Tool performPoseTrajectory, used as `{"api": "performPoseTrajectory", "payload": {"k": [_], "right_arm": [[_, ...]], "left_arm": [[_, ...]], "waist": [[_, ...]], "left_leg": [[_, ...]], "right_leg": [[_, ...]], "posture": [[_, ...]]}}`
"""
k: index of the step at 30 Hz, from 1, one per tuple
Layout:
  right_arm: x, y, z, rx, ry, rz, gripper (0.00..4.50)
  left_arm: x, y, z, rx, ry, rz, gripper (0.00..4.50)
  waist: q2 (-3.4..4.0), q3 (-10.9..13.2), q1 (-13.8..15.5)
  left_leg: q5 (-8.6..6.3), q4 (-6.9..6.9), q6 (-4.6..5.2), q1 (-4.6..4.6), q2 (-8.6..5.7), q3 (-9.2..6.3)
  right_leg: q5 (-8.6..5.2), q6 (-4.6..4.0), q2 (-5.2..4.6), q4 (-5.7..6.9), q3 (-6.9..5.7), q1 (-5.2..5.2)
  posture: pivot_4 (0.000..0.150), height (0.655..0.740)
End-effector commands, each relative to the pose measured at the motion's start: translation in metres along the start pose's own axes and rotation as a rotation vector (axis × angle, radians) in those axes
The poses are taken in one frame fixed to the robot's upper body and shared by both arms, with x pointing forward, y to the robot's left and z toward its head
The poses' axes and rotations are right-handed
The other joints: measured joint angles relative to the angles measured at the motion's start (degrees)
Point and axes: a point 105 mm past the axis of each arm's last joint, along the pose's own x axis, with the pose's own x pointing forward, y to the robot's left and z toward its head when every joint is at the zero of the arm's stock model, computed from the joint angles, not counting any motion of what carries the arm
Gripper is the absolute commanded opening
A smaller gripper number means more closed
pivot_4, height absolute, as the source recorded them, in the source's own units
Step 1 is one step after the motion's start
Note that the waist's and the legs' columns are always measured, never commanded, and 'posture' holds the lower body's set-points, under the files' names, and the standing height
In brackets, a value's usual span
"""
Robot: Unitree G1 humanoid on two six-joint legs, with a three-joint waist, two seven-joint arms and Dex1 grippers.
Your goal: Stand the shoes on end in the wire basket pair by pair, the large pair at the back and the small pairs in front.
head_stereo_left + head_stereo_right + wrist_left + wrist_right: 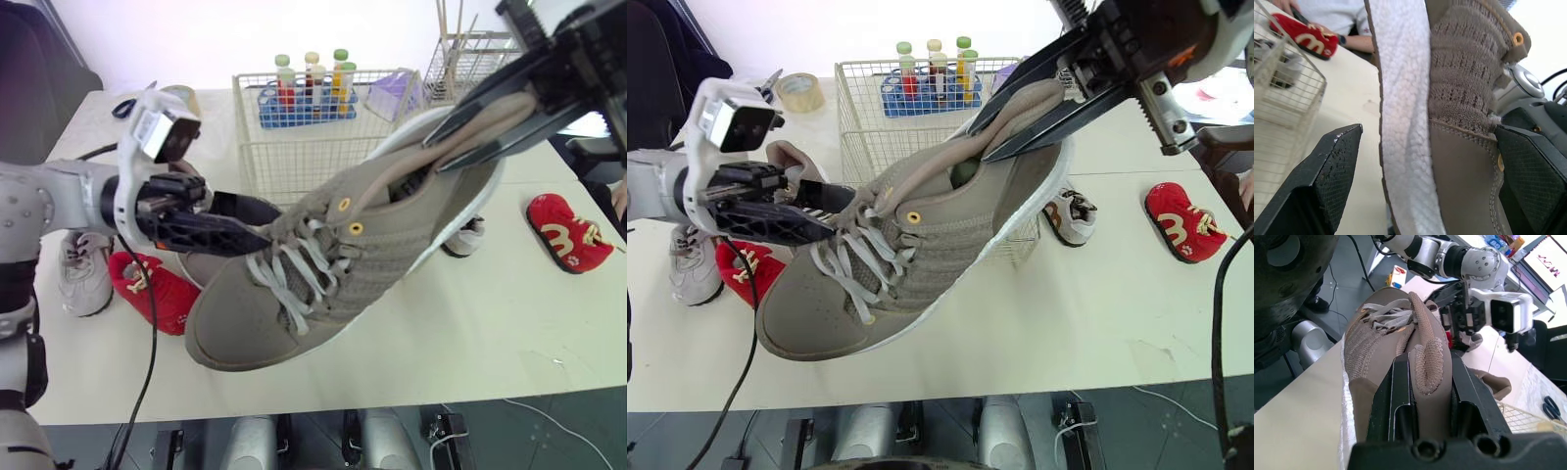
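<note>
Ideally, with the right gripper point(436, 155) pinching the large shoe point(323, 284) by its collar and the left gripper point(263, 225) fingers spread astride the laces, swing it upright over the back of the wire basket point(294, 157).

The right gripper point(1427, 361) clamps the padded heel collar of a tan shoe point(1374, 345), one black finger point(1396, 396) pressed to each side of it. The shoe stretches away from the fingers, with its white sole point(1344, 396) along one side and its laces point(1386, 318) at the far end. Just beyond the laces is the left gripper point(1452, 308), with its white camera point(1506, 313). A second shoe point(1493, 382) lies on the table point(1298, 396) near a corner of the basket point(1528, 418) — scissors point(1552, 406) lie past it.
</note>
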Motion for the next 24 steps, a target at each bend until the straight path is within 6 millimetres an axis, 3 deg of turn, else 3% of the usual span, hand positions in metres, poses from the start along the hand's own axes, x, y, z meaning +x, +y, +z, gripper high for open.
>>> {"api": "performPoseTrajectory", "payload": {"k": [1,10,16,20,24], "right_arm": [[-0.008,-0.006,0.019,-0.07,-0.025,-0.03,0.27],[-0.008,-0.007,0.021,-0.073,-0.038,-0.034,0.27],[-0.008,-0.007,0.022,-0.081,-0.045,-0.036,0.27],[-0.008,-0.008,0.022,-0.086,-0.049,-0.037,0.27],[-0.009,-0.008,0.022,-0.081,-0.051,-0.041,0.27]], "left_arm": [[-0.007,-0.009,0.014,0.051,-0.004,0.004,4.5],[0.007,-0.023,0.002,0.036,0.088,-0.091,4.5],[0.017,-0.016,-0.017,0.004,0.161,-0.103,4.5],[0.027,-0.013,-0.018,-0.015,0.144,-0.161,4.5],[0.029,-0.009,-0.009,-0.013,0.092,-0.167,3.18]], "waist": [[0.0,0.0,-0.03],[0.0,0.0,-0.09],[0.0,0.0,-0.09],[0.0,0.0,0.03],[-0.01,0.0,-0.08]], "left_leg": [[0.0,0.01,0.0,0.0,0.0,-0.01],[0.0,0.0,0.0,0.0,0.01,-0.03],[0.0,0.0,0.0,0.0,0.01,-0.05],[0.0,0.02,0.0,0.0,0.0,-0.06],[0.0,0.05,0.0,-0.01,0.0,-0.07]], "right_leg": [[0.0,0.0,0.0,0.01,0.0,0.0],[0.0,0.0,0.01,0.0,-0.02,-0.01],[0.0,0.0,0.01,0.01,-0.03,0.0],[0.0,0.0,0.0,0.02,-0.03,0.02],[0.0,0.01,0.0,0.04,-0.04,0.02]], "posture": [[0.15,0.74],[0.15,0.74],[0.15,0.74],[0.15,0.74],[0.15,0.74]]}}
